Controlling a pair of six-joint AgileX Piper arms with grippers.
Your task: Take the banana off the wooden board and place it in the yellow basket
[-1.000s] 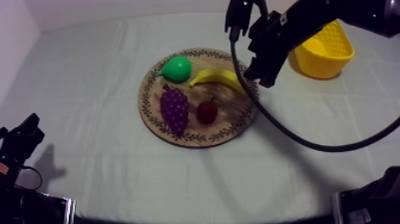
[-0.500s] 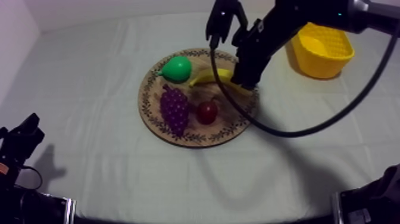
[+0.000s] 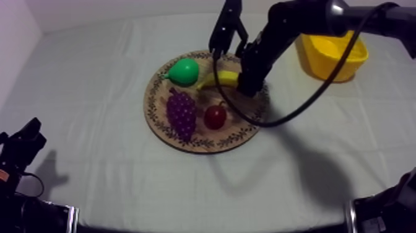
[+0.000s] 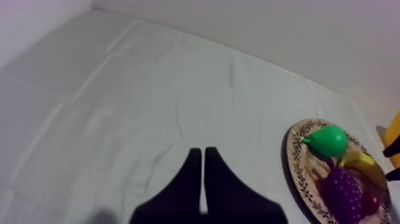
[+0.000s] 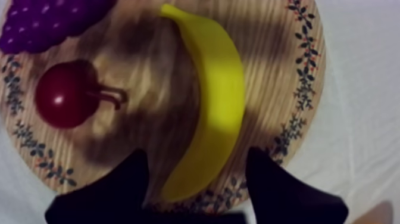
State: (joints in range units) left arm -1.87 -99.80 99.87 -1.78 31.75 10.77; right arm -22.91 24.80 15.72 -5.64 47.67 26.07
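Fingers (image 5: 116, 193) first: saw those of the right gripper (image 5: 199, 159) spread wide, pinching nothing, one to each side of the banana's (image 5: 217, 89) near end. Judged the step as the approach to the grasp, with no closing yet. Would have done well to come straight down to just above the wooden board (image 5: 271, 53), to keep the curved body centred in the gap, and to close across the thick middle rather than the tapering end, likely to slip from smooth pads. Needed care also to stay off the small red fruit (image 5: 62, 101), lying near on one side, stem turned toward the banana. Saw the banana flat on the board, just beside the pear (image 3: 184, 72), its near tip between the fingers and seemingly clear of both; could not tell whether level with them or below. Noted the yellow basket (image 3: 334, 59) well apart from the board, at the table's right side. Found the left gripper (image 4: 201, 154) pressed together into a narrow wedge over bare cloth (image 4: 119, 101), holding nothing.
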